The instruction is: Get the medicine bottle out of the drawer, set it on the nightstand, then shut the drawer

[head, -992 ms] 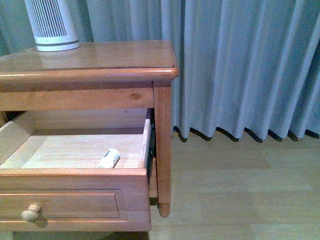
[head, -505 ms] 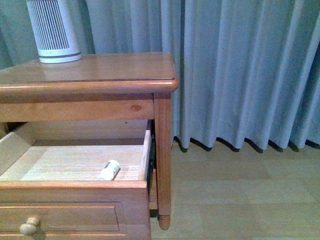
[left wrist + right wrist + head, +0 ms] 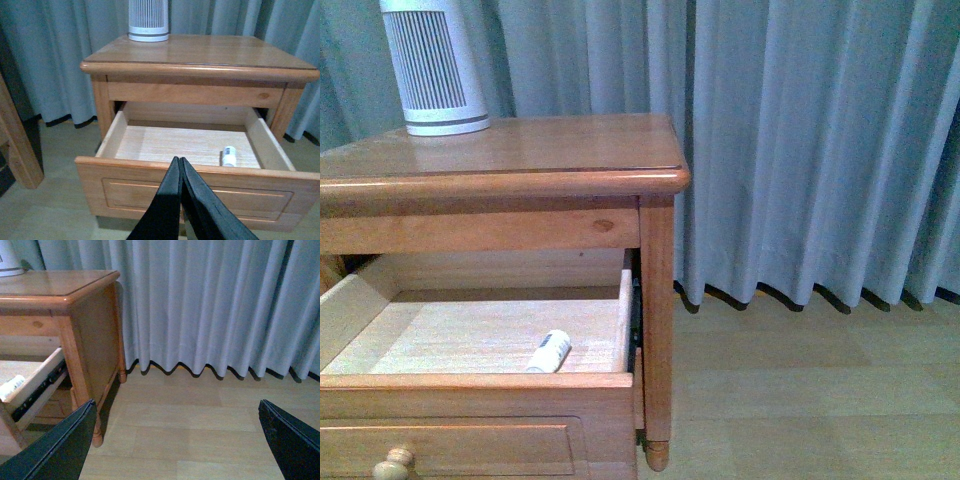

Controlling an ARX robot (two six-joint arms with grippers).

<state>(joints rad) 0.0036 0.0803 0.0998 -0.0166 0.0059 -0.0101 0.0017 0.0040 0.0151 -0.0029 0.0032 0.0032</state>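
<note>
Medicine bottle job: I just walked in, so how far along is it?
Done: the panel-fronted wooden drawer stands open. In hand: nothing; the tiny white labelled medicine bottle lies inside, the left gripper shut, the right gripper open, both empty. Left: grasp it, set it on the orange-brown wooden nightstand, close the drawer.

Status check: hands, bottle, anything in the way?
Left hand shut, empty, facing open drawer. Right hand open, empty. Medicine bottle lying in drawer, unobstructed.

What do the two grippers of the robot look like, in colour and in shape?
Both the left gripper and the right gripper have plain black fingers, flat and tapering to narrow tips. No cables or markings show; the front view shows neither arm.
</note>
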